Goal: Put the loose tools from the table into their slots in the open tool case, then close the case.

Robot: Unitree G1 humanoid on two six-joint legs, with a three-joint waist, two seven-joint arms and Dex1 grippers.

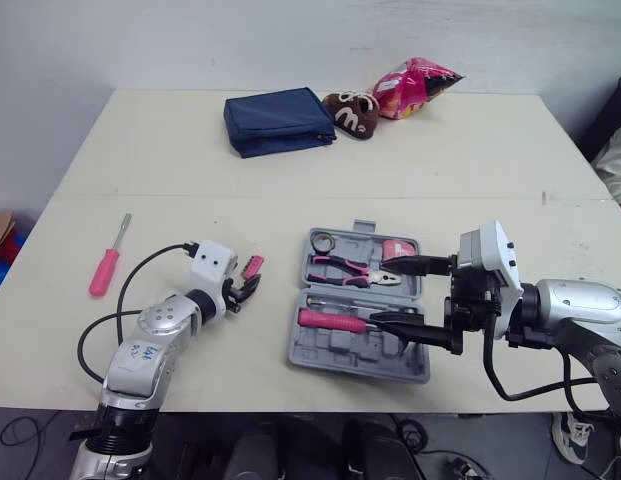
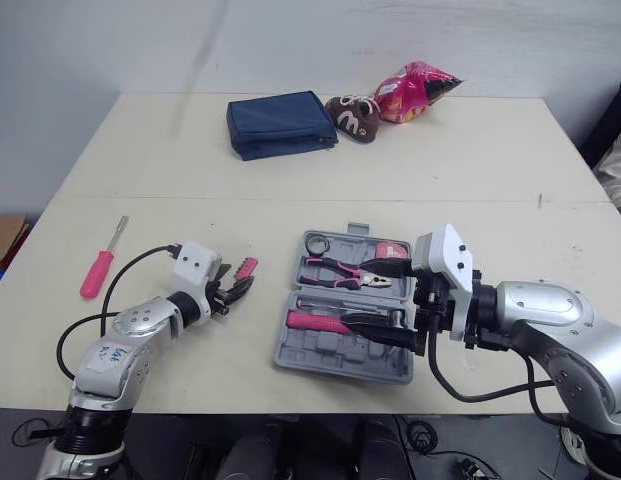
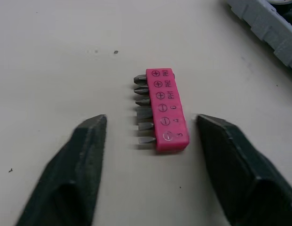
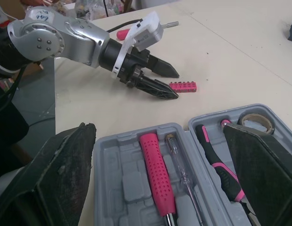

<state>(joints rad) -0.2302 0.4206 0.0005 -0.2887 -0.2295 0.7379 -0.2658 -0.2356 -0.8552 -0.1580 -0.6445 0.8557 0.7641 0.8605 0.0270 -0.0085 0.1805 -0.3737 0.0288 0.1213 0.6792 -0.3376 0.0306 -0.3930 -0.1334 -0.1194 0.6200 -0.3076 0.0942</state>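
The grey tool case (image 1: 330, 350) lies open near the table's front edge. It holds pink-handled pliers (image 1: 340, 268), a pink-handled hammer (image 1: 332, 320), a thin tester screwdriver (image 4: 183, 176) and a tape measure (image 1: 398, 248). My right gripper (image 1: 402, 297) hovers open over the case's right side, nothing between its fingers (image 4: 56, 179). Left of the case a pink bit holder (image 3: 165, 109) lies flat on the table. My left gripper (image 1: 247, 290) is open around its near end, pads (image 3: 84, 155) apart from it. A loose pink screwdriver (image 1: 107, 262) lies far left.
At the table's back sit a navy pouch (image 1: 278, 120), a brown slipper (image 1: 352, 112) and a pink snack bag (image 1: 415, 85). A black cable (image 1: 140, 275) loops by my left arm. Bare tabletop (image 1: 190, 200) separates the case from the back items.
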